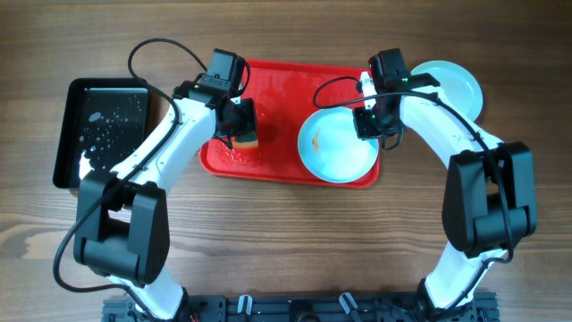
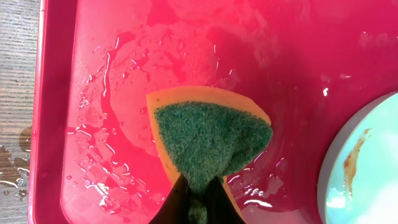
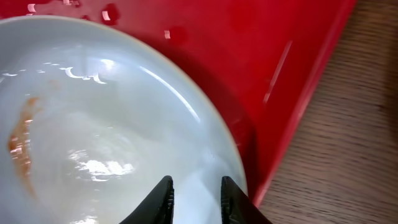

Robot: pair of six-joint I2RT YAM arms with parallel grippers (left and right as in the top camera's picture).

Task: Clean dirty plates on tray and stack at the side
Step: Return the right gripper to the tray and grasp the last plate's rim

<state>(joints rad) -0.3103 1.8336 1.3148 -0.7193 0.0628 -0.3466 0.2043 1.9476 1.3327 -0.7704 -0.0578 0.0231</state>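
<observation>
Left gripper [image 2: 198, 200]: its jaws are clamping a sponge [image 2: 208, 137], green scouring face toward the left wrist camera, orange body showing round its edge. The fingers are cut off at the bottom of that view.
Sponge position: it is hanging over the wet left part of the red tray [image 1: 277, 80]. Whether it is touching the tray is hard to tell.
Right gripper [image 3: 196, 190]: its fingers are standing apart, with nothing between them, over the rim of the near plate [image 1: 335, 148]. Contact with the plate is unclear.
Near plate: it is lying in the right end of the tray, carrying a brownish smear [image 3: 18, 146] on its left side.
Far plate [image 1: 456, 85]: it is sitting on the wooden table [image 1: 286, 233] just beyond the tray's right end, partly hidden by the right arm. Whether one plate or several are stacked there cannot be told.
Black tray [image 1: 103, 125]: it is lying at the left, speckled with droplets.
</observation>
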